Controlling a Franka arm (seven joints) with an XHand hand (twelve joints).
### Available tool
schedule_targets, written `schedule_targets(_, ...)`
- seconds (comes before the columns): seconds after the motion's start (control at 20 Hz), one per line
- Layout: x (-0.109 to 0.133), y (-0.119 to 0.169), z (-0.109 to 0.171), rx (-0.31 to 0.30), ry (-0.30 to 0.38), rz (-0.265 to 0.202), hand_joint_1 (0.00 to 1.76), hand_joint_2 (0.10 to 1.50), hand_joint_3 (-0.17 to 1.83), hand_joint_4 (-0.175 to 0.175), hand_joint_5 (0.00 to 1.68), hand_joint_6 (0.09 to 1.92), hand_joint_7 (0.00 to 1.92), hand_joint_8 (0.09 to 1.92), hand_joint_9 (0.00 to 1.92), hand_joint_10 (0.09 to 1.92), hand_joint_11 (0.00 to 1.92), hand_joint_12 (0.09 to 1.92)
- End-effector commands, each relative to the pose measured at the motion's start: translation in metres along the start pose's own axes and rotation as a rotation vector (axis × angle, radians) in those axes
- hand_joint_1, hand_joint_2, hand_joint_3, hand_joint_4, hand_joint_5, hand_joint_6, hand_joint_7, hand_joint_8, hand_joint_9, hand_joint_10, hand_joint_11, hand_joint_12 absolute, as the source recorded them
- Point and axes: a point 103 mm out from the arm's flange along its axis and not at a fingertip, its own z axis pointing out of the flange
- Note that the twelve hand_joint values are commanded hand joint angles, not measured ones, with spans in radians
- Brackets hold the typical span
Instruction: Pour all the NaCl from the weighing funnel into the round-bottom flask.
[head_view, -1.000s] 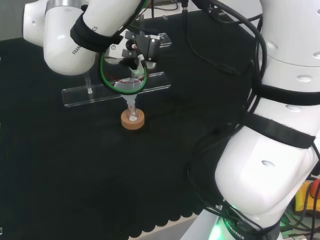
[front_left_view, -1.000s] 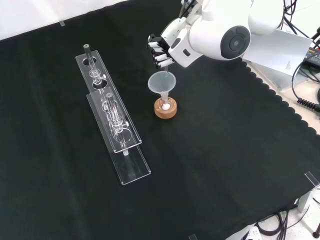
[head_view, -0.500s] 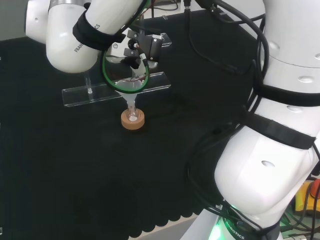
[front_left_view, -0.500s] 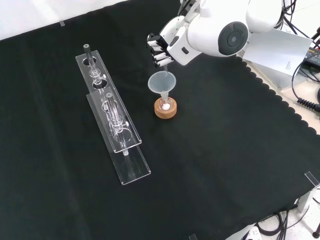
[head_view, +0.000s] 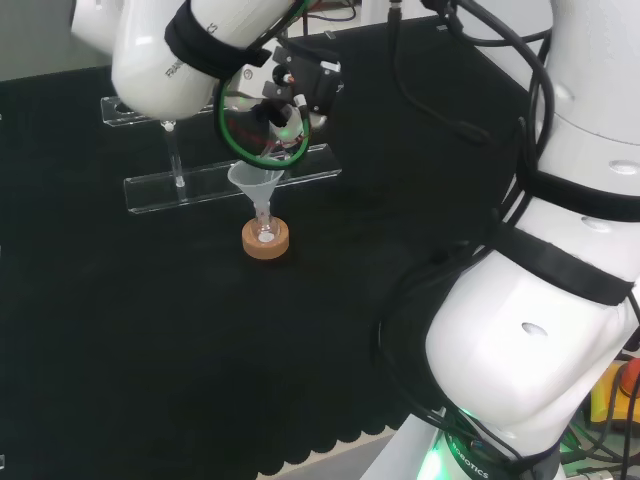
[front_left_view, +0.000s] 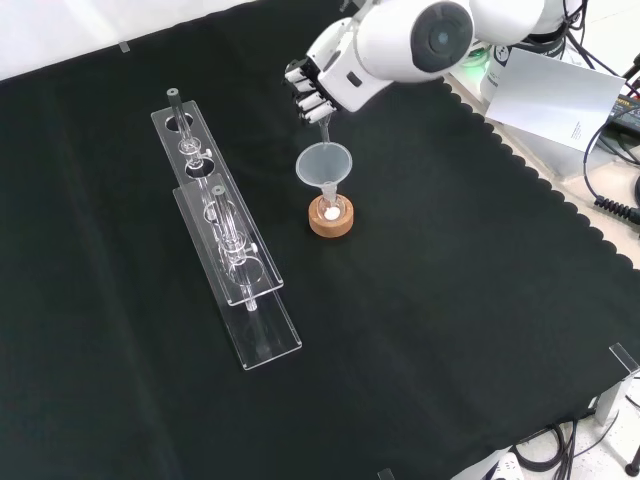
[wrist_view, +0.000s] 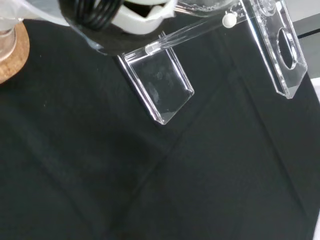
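**Hand held above the funnel on the flask**

Cloth (front_left_view: 450, 330) is lying black and bare across the near part of the front view, with a scalloped edge along its right side. Nearest on it, one long clear two-tier rack is standing at the left, with glass pieces slotted into it; how many pieces are being carried cannot be told. Just to the right of the rack, a cork ring (front_left_view: 330, 216) is sitting on the cloth, and the round-bottom flask (front_left_view: 327, 210) is being held in it, a small white heap showing inside. A clear funnel (front_left_view: 324, 165) is standing upright in the flask's neck, its wide mouth facing up.

Above and beyond the funnel, the hand (front_left_view: 312, 88) is being kept over the funnel's rim, its dark fingers curled. A thin clear piece is reaching down from the fingers toward the funnel's mouth; it appears to be the weighing funnel (front_left_view: 323, 123), but its shape is hard to make out, and whether it is touching the funnel cannot be told.

In the head view the hand (head_view: 290, 95) is largely being covered by the white arm link (head_view: 175, 50) and a green cable loop (head_view: 250, 125), with the funnel (head_view: 257, 187) and cork ring (head_view: 265, 239) below it. In the wrist view the rack ends (wrist_view: 165, 97) are being seen close up, and the cork ring (wrist_view: 12, 55) is being cut off at the frame edge.
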Motion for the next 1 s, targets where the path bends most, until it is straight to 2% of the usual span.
schedule_targets(0.05, -0.014, -0.004, 0.021, -0.027, 0.224, 0.005, 1.28, 0.96, 0.19, -0.175, 1.10, 0.83, 1.14, 0.81, 1.38, 0.34, 1.29, 0.68)
schedule_targets(0.1, -0.017, -0.004, 0.025, -0.029, 0.265, 0.008, 1.28, 0.96, 0.19, -0.175, 1.10, 0.83, 1.14, 0.81, 1.38, 0.34, 1.29, 0.68)
schedule_targets(0.4, -0.032, -0.006, 0.049, -0.042, 0.401, 0.029, 1.28, 0.96, 0.19, -0.175, 1.10, 0.83, 1.14, 0.81, 1.38, 0.34, 1.28, 0.68)
schedule_targets(0.6, -0.044, -0.007, 0.071, -0.052, 0.558, 0.058, 1.28, 0.96, 0.19, -0.175, 1.10, 0.83, 1.14, 0.81, 1.38, 0.34, 1.28, 0.68)
schedule_targets(1.0, -0.055, -0.009, 0.094, -0.071, 0.651, 0.090, 1.28, 0.96, 0.18, -0.175, 1.10, 0.82, 1.14, 0.81, 1.38, 0.33, 1.28, 0.68)
